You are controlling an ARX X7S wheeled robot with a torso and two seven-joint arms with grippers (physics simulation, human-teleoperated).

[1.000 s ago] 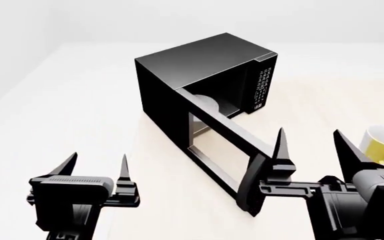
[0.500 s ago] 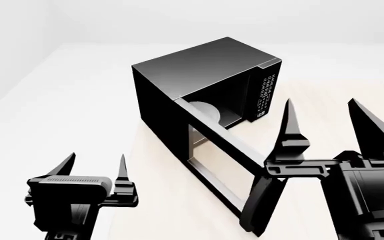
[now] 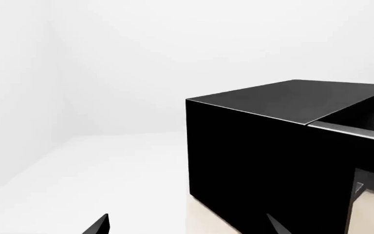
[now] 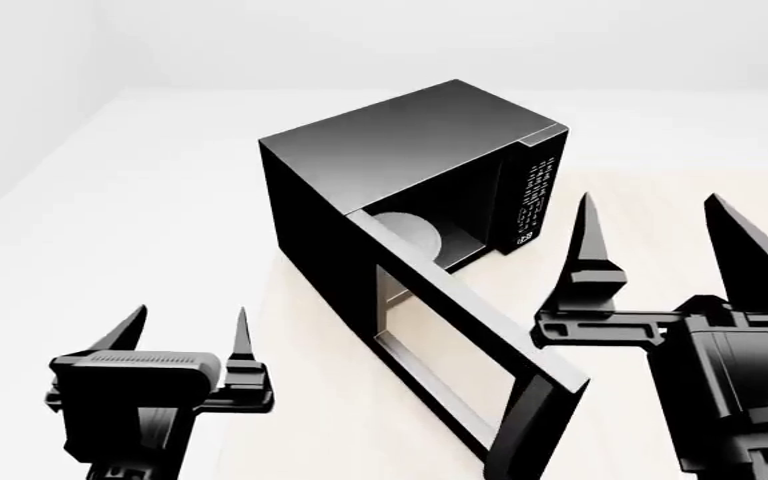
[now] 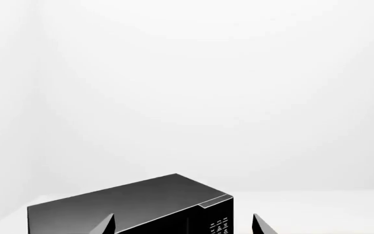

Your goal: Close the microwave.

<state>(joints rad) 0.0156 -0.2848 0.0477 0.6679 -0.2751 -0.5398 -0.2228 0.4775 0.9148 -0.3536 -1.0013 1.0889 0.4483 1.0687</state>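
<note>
The black microwave (image 4: pixel 398 150) stands on the pale table, its windowed door (image 4: pixel 458 350) swung wide open toward me, the white plate (image 4: pixel 408 232) showing inside and the keypad (image 4: pixel 534 195) at its right. It also shows in the left wrist view (image 3: pixel 265 161) and the right wrist view (image 5: pixel 128 207). My right gripper (image 4: pixel 658 240) is open and empty, raised just right of the door's free end, not touching it. My left gripper (image 4: pixel 187 335) is open and empty, low at the left, apart from the microwave.
The pale wooden table (image 4: pixel 317 420) carries the microwave; its left edge runs near my left gripper. A white floor and walls surround it.
My right gripper has risen and moved up past the door's free end. The view shifted and the yellow mug at the right is no longer visible. The left gripper has barely moved.
</note>
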